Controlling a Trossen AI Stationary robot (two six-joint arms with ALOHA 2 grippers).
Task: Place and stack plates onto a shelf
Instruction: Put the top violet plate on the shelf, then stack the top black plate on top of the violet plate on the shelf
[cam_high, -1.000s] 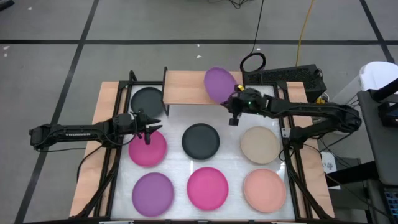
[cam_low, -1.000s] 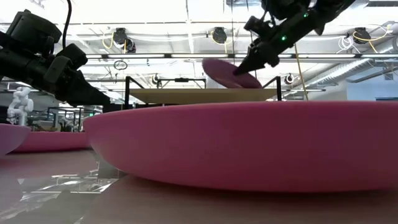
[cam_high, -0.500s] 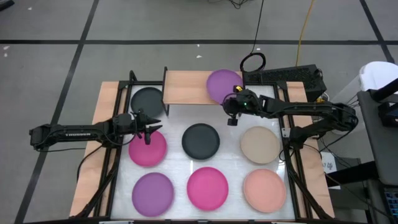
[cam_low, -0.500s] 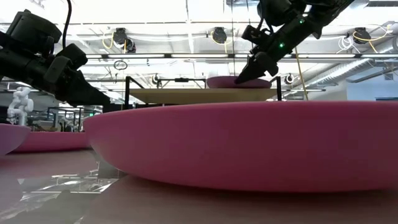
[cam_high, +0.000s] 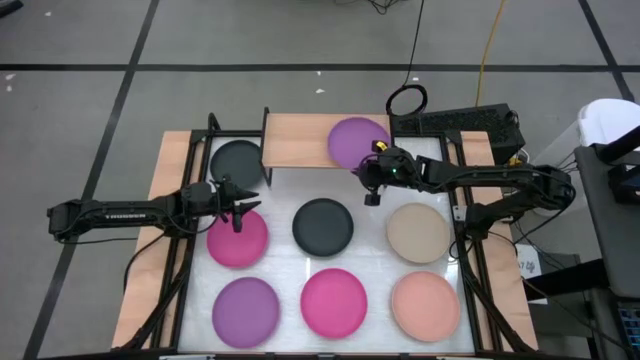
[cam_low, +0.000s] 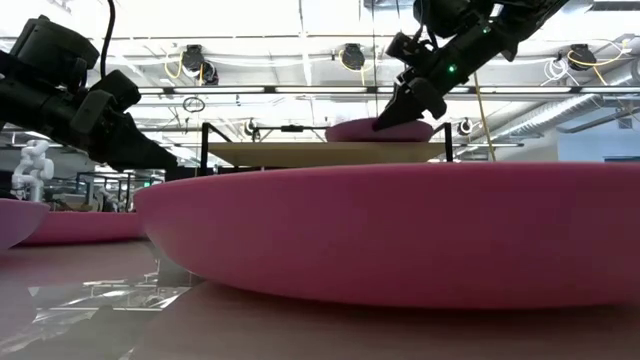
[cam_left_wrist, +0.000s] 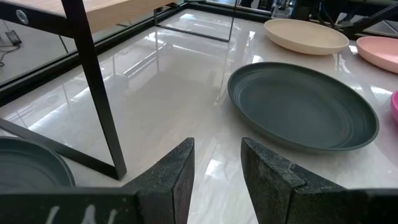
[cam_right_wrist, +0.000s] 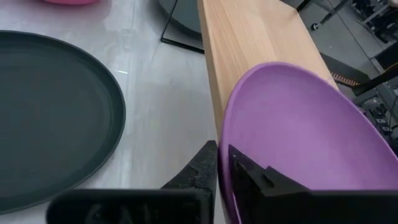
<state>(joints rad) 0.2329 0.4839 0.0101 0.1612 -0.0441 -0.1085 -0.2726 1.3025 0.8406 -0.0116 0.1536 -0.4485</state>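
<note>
Purple plate (cam_high: 357, 141) now lower, apparently flat on shelf (cam_high: 298, 140) (right gripper (cam_high: 371, 181) still pinching rim).

a white-topped table (cam_high: 290, 262) with a pale wood edge stands on a grey floor (cam_high: 100, 90) crossed by dark lines — a black coiled cable (cam_high: 407, 100) and a yellow cord (cam_high: 487, 45) lie beyond it, beside a dark box (cam_high: 470, 125) — ceiling lights (cam_low: 350, 55) hang overhead.

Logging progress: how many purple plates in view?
2. One purple plate sits on the shelf, held by the right gripper; another plate at the table's near left corner.
</note>
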